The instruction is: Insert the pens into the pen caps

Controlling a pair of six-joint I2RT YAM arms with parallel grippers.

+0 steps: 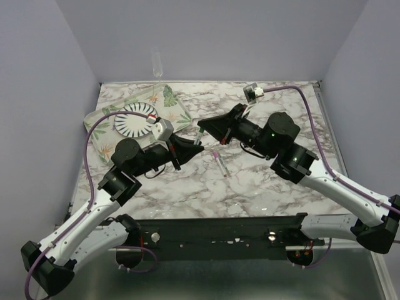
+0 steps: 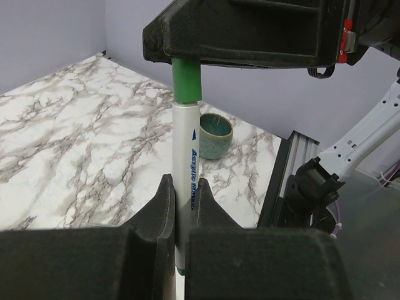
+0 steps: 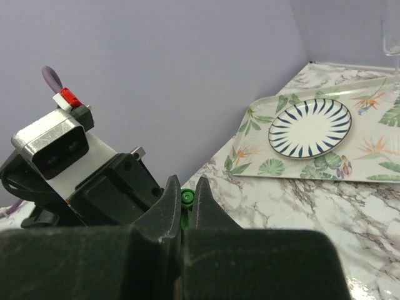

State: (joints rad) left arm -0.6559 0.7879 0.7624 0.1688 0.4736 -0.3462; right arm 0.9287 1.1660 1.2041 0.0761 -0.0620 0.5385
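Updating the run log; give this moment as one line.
left end effector: shut on pen | right end effector: shut on green cap | cap over pen end | second pen: lying on table

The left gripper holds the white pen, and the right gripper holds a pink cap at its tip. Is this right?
No: the cap in the right gripper is green, not pink; the left wrist view shows it. The left gripper does hold the white pen.
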